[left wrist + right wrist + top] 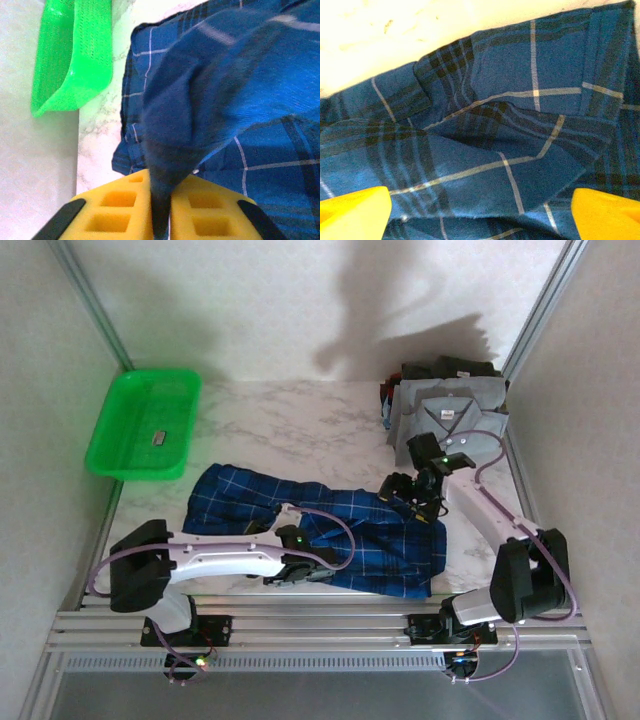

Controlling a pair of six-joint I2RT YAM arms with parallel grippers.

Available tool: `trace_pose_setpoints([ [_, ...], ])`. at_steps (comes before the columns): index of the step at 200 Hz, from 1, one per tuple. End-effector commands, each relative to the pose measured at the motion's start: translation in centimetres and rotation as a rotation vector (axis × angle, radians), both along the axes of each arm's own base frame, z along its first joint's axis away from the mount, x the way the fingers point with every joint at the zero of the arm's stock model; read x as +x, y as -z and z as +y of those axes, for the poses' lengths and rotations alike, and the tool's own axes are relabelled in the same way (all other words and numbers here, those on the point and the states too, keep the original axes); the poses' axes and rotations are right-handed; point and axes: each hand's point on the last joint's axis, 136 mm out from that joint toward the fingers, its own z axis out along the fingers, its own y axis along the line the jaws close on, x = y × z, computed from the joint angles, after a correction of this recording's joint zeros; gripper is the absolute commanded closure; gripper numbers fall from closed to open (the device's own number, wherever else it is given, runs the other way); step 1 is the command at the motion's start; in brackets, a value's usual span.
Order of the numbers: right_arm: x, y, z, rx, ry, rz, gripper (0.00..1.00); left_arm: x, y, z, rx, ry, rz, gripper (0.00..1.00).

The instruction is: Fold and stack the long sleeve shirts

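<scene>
1. Two arms reach over your marble table [300,420], which runs on ahead of both grippers.
2. Your blue plaid shirt [390,545] lies rumpled on the near part of the table. It sits right under both grippers and spreads out to the left of the left one.
3. Your stack of folded shirts [450,410] sits beyond the right gripper and a little to its right, apart from the plaid shirt. A grey collared one is on top, with darker ones behind.
4. Your green basket [140,425] stands well ahead of the left gripper, off to its left.
5. Your left gripper [160,195] has its yellow pads [120,210] almost together, pinching a raised fold of the plaid shirt between them.
6. Your right gripper [480,215] hangs over the shirt's far right part with its jaws spread wide. Creased plaid lies between them, and nothing is gripped.
7. One small grey item [158,438] lies in the basket; you cannot tell what it is.
</scene>
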Motion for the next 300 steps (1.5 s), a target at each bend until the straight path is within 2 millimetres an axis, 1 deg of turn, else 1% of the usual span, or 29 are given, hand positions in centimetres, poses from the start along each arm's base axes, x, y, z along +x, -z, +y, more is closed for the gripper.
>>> trace_pose_setpoints([
  [1,-0.2,1.3,-0.2,-0.048,-0.051,0.037,0.14,-0.8,-0.7,1.0,-0.075,-0.040,-0.003,0.63],
  [15,-0.9,2.5,-0.8,-0.084,-0.055,0.068,0.21,-1.0,-1.0,1.5,-0.155,-0.091,-0.003,0.47],
  [17,-1.0,2.5,-1.0,-0.090,-0.055,0.070,0.21,-1.0,-1.1,1.5,-0.173,-0.099,-0.007,0.43],
  [23,-1.4,2.9,-1.4,-0.109,-0.052,0.079,0.23,-1.2,-1.8,1.5,-0.254,-0.127,-0.027,0.28],
  [29,-1.9,3.2,-1.8,-0.126,-0.051,0.086,0.24,-1.4,-2.4,1.5,-0.337,-0.160,-0.044,0.17],
  [34,-2.2,3.4,-2.1,-0.139,-0.051,0.088,0.25,-1.6,-3.0,1.3,-0.417,-0.190,-0.054,0.11],
  [52,-3.5,3.9,-3.1,-0.176,-0.047,0.100,0.30,-2.3,-4.4,0.5,-0.697,-0.257,-0.030,0.03],
  [62,-4.1,4.1,-3.5,-0.186,-0.045,0.102,0.32,-2.7,-4.9,-0.2,-0.881,-0.294,-0.002,0.03],
  [68,-4.4,4.2,-3.7,-0.192,-0.044,0.103,0.33,-2.9,-5.0,-0.2,-0.983,-0.332,0.014,0.02],
  [85,-5.1,4.8,-4.2,-0.211,-0.049,0.119,0.35,-3.8,-4.4,1.1,-1.261,-0.503,0.033,0.00],
  [88,-5.2,4.9,-4.3,-0.215,-0.050,0.121,0.35,-3.8,-4.4,1.1,-1.322,-0.528,0.037,0.00],
  [91,-5.3,5.0,-4.4,-0.220,-0.051,0.124,0.36,-3.9,-3.8,1.2,-1.364,-0.559,0.046,0.01],
  [98,-5.5,5.3,-4.6,-0.227,-0.048,0.132,0.36,-3.9,-4.0,0.9,-1.520,-0.599,0.056,0.00],
  [103,-5.6,5.4,-4.6,-0.225,-0.047,0.131,0.36,-4.0,-3.7,0.8,-1.601,-0.625,0.066,0.01],
  [112,-5.8,5.6,-4.6,-0.223,-0.047,0.132,0.35,-3.7,-3.5,0.5,-1.723,-0.634,0.070,0.00],
  [117,-5.8,5.7,-4.6,-0.221,-0.044,0.130,0.35,-3.6,-3.2,0.6,-1.752,-0.637,0.063,0.01],
  [129,-5.8,5.7,-4.5,-0.215,-0.043,0.124,0.33,-3.8,-2.2,1.5,-1.706,-0.670,0.049,0.02],
  [147,-5.7,5.4,-4.4,-0.207,-0.046,0.114,0.32,-3.9,-1.0,2.9,-1.514,-0.702,0.036,0.03],
  [159,-5.5,5.0,-4.3,-0.205,-0.052,0.102,0.30,-3.2,-0.8,2.7,-1.402,-0.687,0.050,0.03],
  [167,-5.3,4.7,-4.2,-0.200,-0.057,0.091,0.28,-2.8,-0.3,2.9,-1.318,-0.692,0.059,0.03],
  [184,-5.0,3.9,-3.9,-0.185,-0.066,0.067,0.23,-2.0,1.5,3.8,-1.188,-0.721,0.087,0.06],
  [201,-4.8,2.7,-3.3,-0.144,-0.088,0.027,0.16,-0.8,3.0,4.6,-1.140,-0.725,0.102,0.09],
  [211,-4.6,1.9,-2.8,-0.115,-0.103,-0.006,0.14,0.1,3.3,5.2,-1.117,-0.725,0.098,0.13],
  [224,-4.7,0.7,-2.4,-0.083,-0.112,-0.044,0.12,1.6,3.1,4.5,-1.121,-0.663,0.120,0.18],
  [234,-4.8,-0.2,-2.2,-0.060,-0.112,-0.071,0.11,2.5,3.2,3.9,-1.093,-0.622,0.151,0.20],
  [259,-5.3,-1.5,-2.0,-0.029,-0.111,-0.099,0.10,3.1,4.6,4.0,-0.938,-0.584,0.230,0.22],
  [270,-5.6,-1.9,-2.1,-0.028,-0.114,-0.101,0.10,3.3,5.3,4.2,-0.920,-0.582,0.248,0.23],
  [282,-5.7,-2.3,-2.0,-0.022,-0.120,-0.108,0.09,3.5,6.0,4.9,-0.898,-0.597,0.249,0.24],
  [300,-5.8,-2.8,-1.8,-0.008,-0.129,-0.119,0.09,4.4,6.2,5.4,-0.888,-0.593,0.231,0.27],
])
